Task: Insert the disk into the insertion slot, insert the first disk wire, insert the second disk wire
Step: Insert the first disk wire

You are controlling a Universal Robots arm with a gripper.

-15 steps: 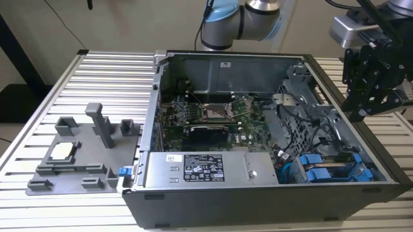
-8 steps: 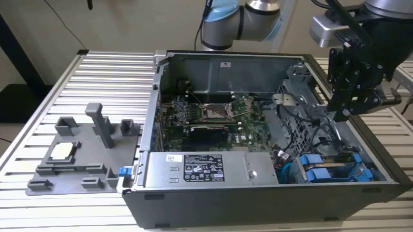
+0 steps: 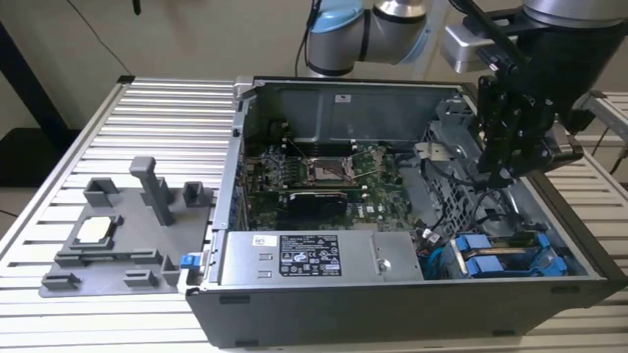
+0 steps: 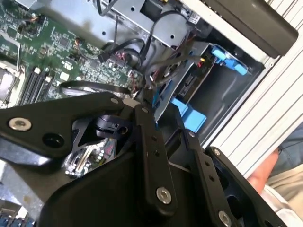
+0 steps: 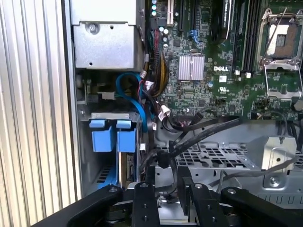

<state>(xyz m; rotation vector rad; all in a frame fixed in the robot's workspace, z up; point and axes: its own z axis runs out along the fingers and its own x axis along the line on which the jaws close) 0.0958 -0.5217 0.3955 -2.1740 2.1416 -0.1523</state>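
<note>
Nearest the lens in both wrist views is the gripper (image 5: pixel 164 174) itself: black linkage bars with bright screw heads, hanging over an open computer case (image 3: pixel 393 309). A bundle of black cables (image 5: pixel 199 135) lies below it in the case. It is not clamped on any of them.

Below the gripper and off to one side sits the disk (image 5: pixel 115 140). Its two bright blue end tabs face out of the insertion slot (image 5: pixel 106 115), a grey sheet-metal bay in the corner of the case. The tabs sit about level with the bay's mouth, so the disk looks fully seated and the first step appears done.

The gripper's place over the cables, just above the drive cage, fits the wire steps, since the loose leads hang close beside the bay.

Farther from the gripper lies the green motherboard (image 5: pixel 208 71), and beside the bay sits a silver power-supply box (image 3: pixel 324 259). The case lies on its side with the panel off — open to reach from above — on a ribbed metal table (image 3: pixel 167 110).
</note>
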